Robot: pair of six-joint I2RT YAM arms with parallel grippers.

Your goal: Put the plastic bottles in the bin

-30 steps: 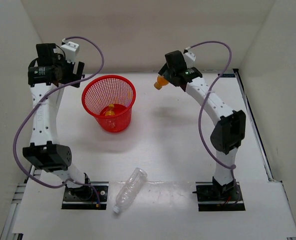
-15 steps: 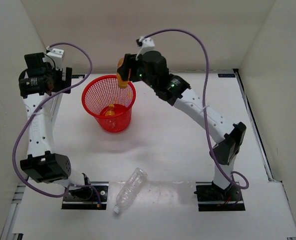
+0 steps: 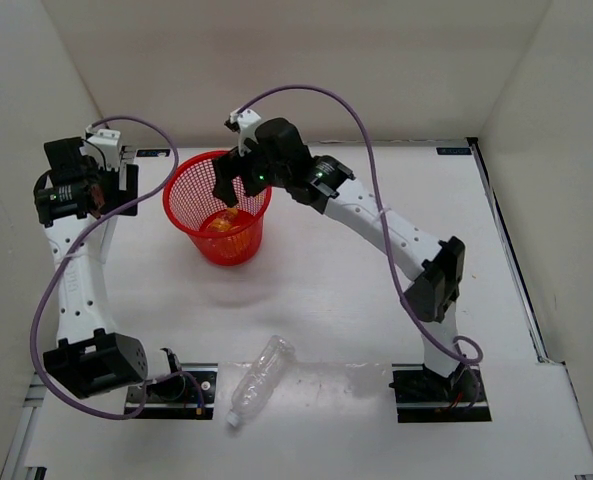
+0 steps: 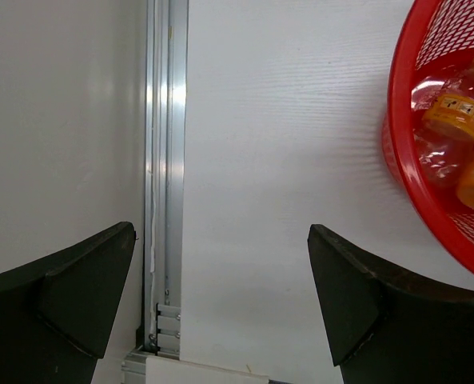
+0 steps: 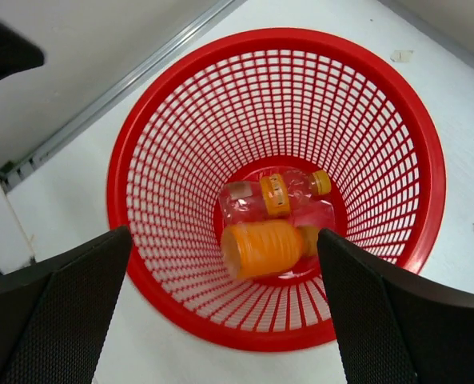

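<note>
The bin (image 3: 181, 186) is a round red mesh basket at the back left of the table. Two stubby plastic bottles lie on its floor: one full of orange (image 5: 264, 248), blurred, and one with an orange label (image 5: 272, 194). My right gripper (image 3: 238, 178) hangs open directly over the bin (image 5: 181, 160), holding nothing. The long clear bottle (image 3: 259, 378) lies on the table near the front edge, between the arm bases. My left gripper (image 3: 116, 185) stands open and empty just left of the bin (image 4: 396, 160).
An aluminium rail (image 4: 166, 160) runs along the table's left edge under the left gripper. White walls close in the back and both sides. Purple cables loop off both arms. The arm bases (image 3: 166, 385) sit at the near edge.
The right arm swung left from the back right to above the bin with the orange bottle, then opened; that bottle now lies in the bin. The left arm drew slightly leftward.
</note>
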